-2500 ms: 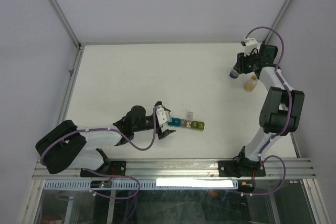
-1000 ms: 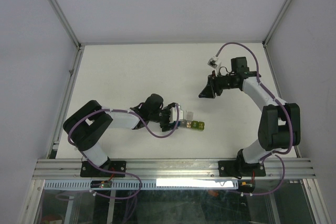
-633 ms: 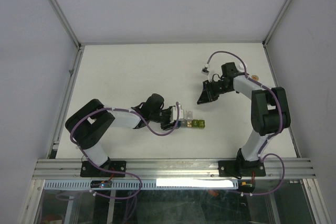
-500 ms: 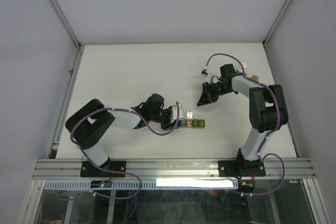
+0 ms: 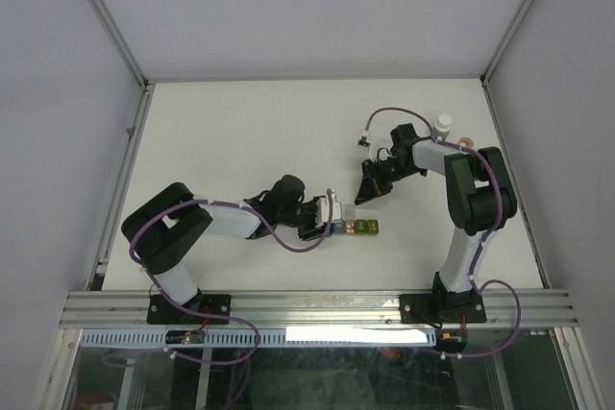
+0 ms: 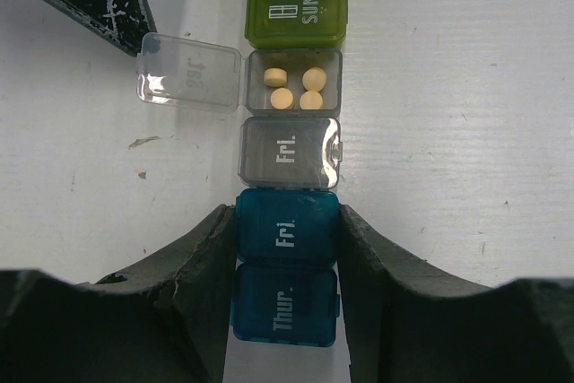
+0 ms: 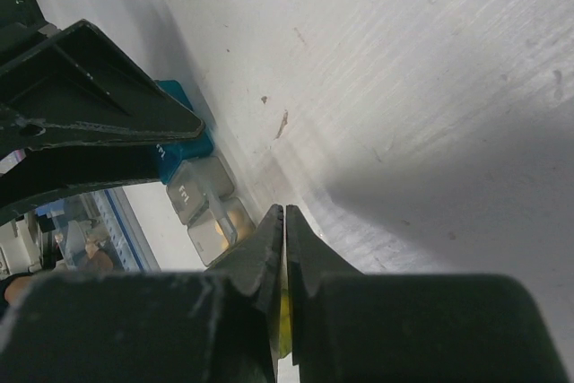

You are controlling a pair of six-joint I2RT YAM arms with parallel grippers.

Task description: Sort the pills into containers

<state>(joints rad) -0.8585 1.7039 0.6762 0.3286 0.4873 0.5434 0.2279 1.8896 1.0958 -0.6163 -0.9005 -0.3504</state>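
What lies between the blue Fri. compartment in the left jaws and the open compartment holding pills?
In the left wrist view, a single shut grey compartment, also marked Fri., lies between the blue Fri. compartment and the open compartment, touching both.

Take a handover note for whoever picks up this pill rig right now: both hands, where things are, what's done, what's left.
The left hand is clamped on the containers, gripping the teal Fri. box.
The right hand is shut and sits close to the open compartment. I cannot tell whether it holds a pill.
Done: that clear compartment has its lid flipped aside and four yellow pills inside.
Left: the other lids in view are closed, so those boxes look unfilled.
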